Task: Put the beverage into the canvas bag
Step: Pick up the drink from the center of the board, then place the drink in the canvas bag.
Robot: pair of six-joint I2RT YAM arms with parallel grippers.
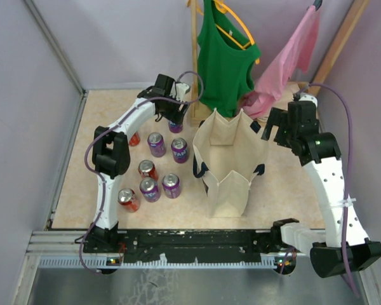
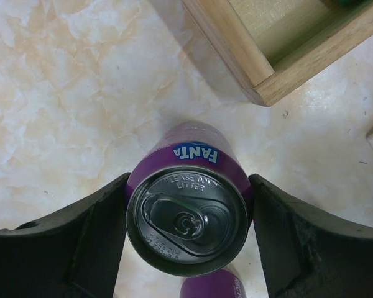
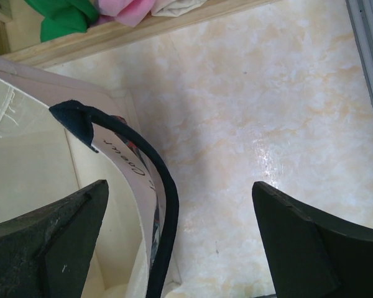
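Note:
A purple Fanta can [image 2: 186, 217] stands upright at the back of the table, left of the canvas bag; it also shows in the top view [image 1: 176, 126]. My left gripper [image 2: 188, 186] reaches down over it, also seen from above [image 1: 173, 109], and both fingers are closing on its sides. The cream canvas bag [image 1: 228, 190] stands open in the middle with navy handles. My right gripper [image 1: 267, 131] is open at the bag's right rim. In the right wrist view [image 3: 180, 186] it straddles the rim and navy handle [image 3: 165, 192], one finger inside the bag [image 3: 31, 143] and one outside.
Several more purple and red cans [image 1: 156, 144] stand left of the bag; one [image 2: 212, 287] is close to the can between my left fingers. A wooden rack [image 1: 193, 57] with a green tank top [image 1: 223, 57] and pink garment [image 1: 286, 57] stands behind. Its wooden base [image 2: 261, 49] is near.

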